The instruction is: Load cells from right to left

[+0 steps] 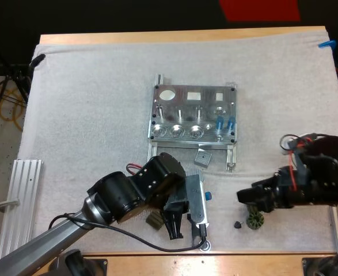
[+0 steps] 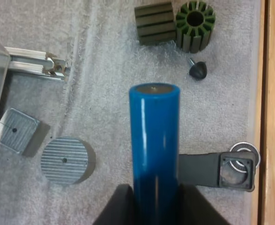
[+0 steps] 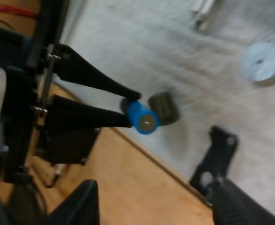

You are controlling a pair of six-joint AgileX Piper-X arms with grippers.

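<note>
Judging from the metal fixture (image 1: pixel 193 115), loading had barely begun: two blue cells (image 1: pixel 225 122) stood at its 4 o'clock corner, and the pockets toward 9 o'clock looked empty. At 6 o'clock from it, the left gripper (image 3: pixel 129 108) clamped a third blue cell (image 2: pixel 154 136) between both fingers, pointing it toward 3 o'clock. The right gripper (image 1: pixel 245 197), at 5 o'clock, hung spread and empty.

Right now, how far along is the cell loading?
Done: two blue cylinders stand at the right end of the metal fixture. In hand: the left gripper is shut on a third cylinder, over the mat, away from the fixture. Left: the round sockets beside them look empty. The right gripper is open, holding nothing.
</note>
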